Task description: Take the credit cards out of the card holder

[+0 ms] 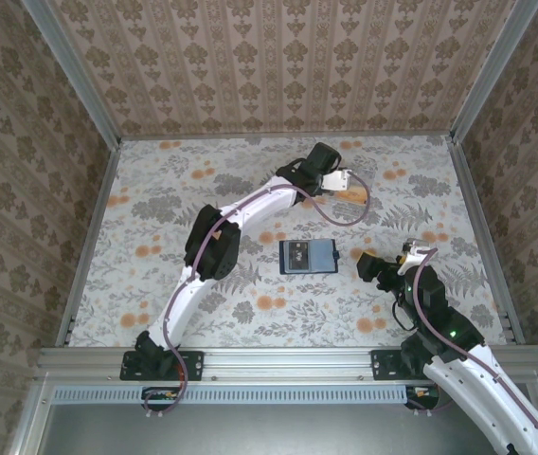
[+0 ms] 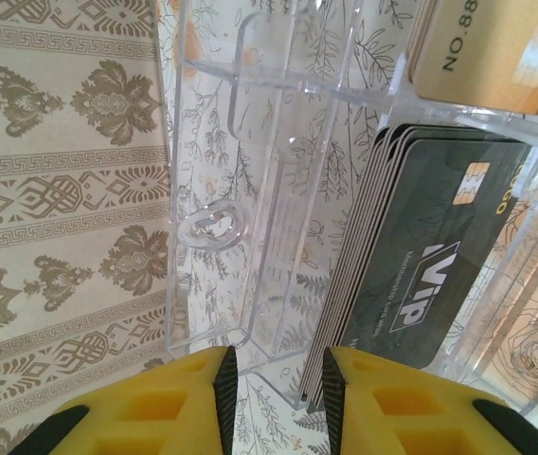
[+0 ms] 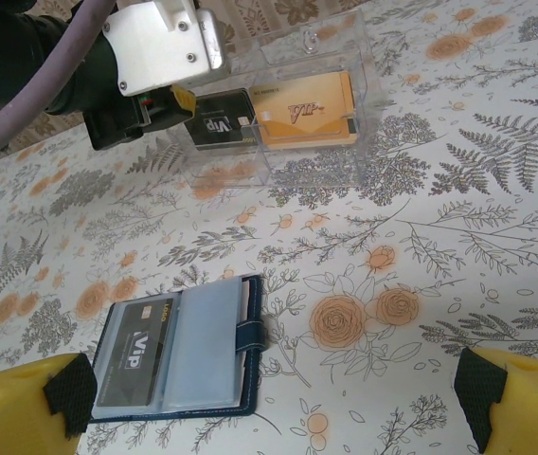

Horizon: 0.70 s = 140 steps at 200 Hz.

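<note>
- card holder (image 3: pixel 203 346) lies open mid counter (image 1: pixel 155 199), between the arms
- one black VIP card (image 3: pixel 136 365) sits in a pocket; other pocket looks empty
- clear box (image 2: pixel 250 142) holds black cards (image 2: pixel 421 256) and tan cards (image 3: pixel 302 114); job looks mostly done
- left claw (image 2: pixel 274 393) at the box, jaws narrowly apart, gripping nothing
- right claw (image 3: pixel 269 403) spread wide, empty, near the holder
</note>
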### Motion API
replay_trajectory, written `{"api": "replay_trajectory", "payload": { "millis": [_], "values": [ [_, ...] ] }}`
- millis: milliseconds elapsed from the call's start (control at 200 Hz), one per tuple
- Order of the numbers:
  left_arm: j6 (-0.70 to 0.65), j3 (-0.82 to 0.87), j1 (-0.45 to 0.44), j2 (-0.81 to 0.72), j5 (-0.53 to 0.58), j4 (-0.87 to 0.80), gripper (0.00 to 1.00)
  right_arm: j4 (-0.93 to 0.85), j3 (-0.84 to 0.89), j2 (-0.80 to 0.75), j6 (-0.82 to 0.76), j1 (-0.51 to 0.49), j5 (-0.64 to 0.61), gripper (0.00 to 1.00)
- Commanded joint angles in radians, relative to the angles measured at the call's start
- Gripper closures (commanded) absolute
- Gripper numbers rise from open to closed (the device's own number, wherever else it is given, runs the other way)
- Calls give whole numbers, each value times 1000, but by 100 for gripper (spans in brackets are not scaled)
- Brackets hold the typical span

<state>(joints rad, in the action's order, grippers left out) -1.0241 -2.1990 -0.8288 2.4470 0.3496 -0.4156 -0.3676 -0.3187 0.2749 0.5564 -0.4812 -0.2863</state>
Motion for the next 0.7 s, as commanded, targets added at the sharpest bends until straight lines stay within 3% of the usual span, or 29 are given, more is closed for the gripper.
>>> {"api": "replay_trajectory", "payload": {
  "millis": [0,220,445,510,630,695],
  "values": [
    [42,-17,-6,-25,11,-30,68,6,6,-5,12,6,-35,0],
    [196,56,-12,-148,-2,-38,64,21,6,7,-2,6,-24,0],
    [551,230,-3,-379,17,-29,59,43,-35,99,-39,6,77,0],
    [692,304,9,-457,16,-33,47,52,-54,158,-42,4,105,0],
    [948,475,45,-619,-39,-33,42,68,-109,289,-47,3,156,0],
    [1084,571,74,-709,-89,-32,32,64,-149,370,-43,3,164,0]
  ]
}}
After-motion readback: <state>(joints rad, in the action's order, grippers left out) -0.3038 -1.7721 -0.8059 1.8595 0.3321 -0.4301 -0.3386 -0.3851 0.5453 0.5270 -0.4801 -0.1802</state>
